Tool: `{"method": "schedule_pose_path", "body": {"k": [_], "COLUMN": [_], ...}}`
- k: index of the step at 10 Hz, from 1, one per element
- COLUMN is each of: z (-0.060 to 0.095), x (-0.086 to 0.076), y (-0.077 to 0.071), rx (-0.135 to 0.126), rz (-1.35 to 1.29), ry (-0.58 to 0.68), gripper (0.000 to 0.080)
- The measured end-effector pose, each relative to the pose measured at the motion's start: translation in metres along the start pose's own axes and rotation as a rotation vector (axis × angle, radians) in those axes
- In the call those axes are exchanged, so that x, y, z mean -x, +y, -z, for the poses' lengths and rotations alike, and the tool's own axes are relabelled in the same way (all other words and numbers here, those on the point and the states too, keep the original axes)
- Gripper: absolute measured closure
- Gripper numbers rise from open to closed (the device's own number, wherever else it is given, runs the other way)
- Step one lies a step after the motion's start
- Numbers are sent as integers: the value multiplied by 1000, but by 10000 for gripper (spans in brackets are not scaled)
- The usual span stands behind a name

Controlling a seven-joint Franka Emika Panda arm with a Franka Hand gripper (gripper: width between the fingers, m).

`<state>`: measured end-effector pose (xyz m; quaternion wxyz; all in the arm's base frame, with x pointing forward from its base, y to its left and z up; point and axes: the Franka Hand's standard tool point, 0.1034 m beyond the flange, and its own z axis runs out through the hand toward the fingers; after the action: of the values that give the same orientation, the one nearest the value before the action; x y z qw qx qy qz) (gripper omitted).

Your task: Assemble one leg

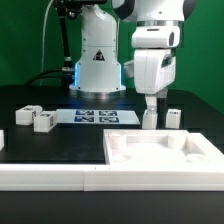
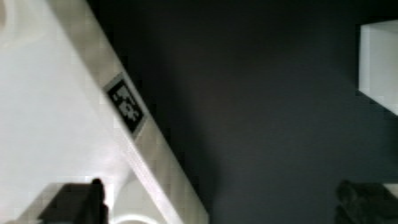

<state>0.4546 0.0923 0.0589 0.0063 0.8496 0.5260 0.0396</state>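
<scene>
Gripper (image 1: 150,104) hovering over tabletop (image 1: 125,140) rim, leg not between fingers. Jaws sitting wide open, holding nothing. Wrist view blurry, so leg maybe sitting outside one finger (image 2: 71,200). Risk: closing now, jaws getting no leg.

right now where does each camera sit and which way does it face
exterior view: across the table from the base, facing it over tabletop, legs and marker board; arm and tool show.
wrist view: on the wrist, looking down at the table past a tagged white part; fingers of the open tool show.
shared: tool and table; which part that is, I cannot tell.
</scene>
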Motion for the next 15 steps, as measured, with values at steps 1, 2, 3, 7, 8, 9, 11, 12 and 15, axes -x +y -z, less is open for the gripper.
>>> {"method": "schedule_pose_path", "body": {"k": [1,2,3,7,8,9,11,12,15], "z": [3,2,-1,-25,-25,-26,-22,-20,-18], "x": [-1,-1,-1,-6,-6,-5,-8,-12,-19], "y": [-5,-14,-20,-58,-59,-58,-63,-71,-82], "rx": [12,11,0,-36,-40,-43,-51,-57,-69], "rz": [-154,-275,-362,-837,-887,-960,-1178,-1257,-1451], "ry": [19,29,26,50,48,47,48,44,46], "gripper": [150,150,150,150,150,150,150,150,150]}}
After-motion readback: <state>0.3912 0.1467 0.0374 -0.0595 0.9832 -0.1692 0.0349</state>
